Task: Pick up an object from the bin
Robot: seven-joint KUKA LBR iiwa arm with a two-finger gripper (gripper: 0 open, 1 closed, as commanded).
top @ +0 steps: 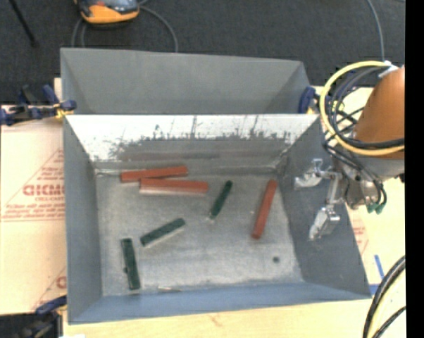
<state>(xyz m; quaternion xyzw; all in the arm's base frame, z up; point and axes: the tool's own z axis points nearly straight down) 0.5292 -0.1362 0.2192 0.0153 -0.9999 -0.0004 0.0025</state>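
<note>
The two-finger gripper (316, 201) hangs over the sloped right wall of the grey metal bin (184, 104), its fingers spread wide with nothing between them; the arm behind it is cut off at the frame's edge. The nearest thing, a long reddish-brown stick (264, 208), lies tilted on the floor just left of it. A dark speck (275, 260) nearby is too small to identify.

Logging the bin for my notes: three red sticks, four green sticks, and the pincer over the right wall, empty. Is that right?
The camera view shows three green sticks, not four. The three red sticks and the empty pincer over the right wall are correct.
</note>
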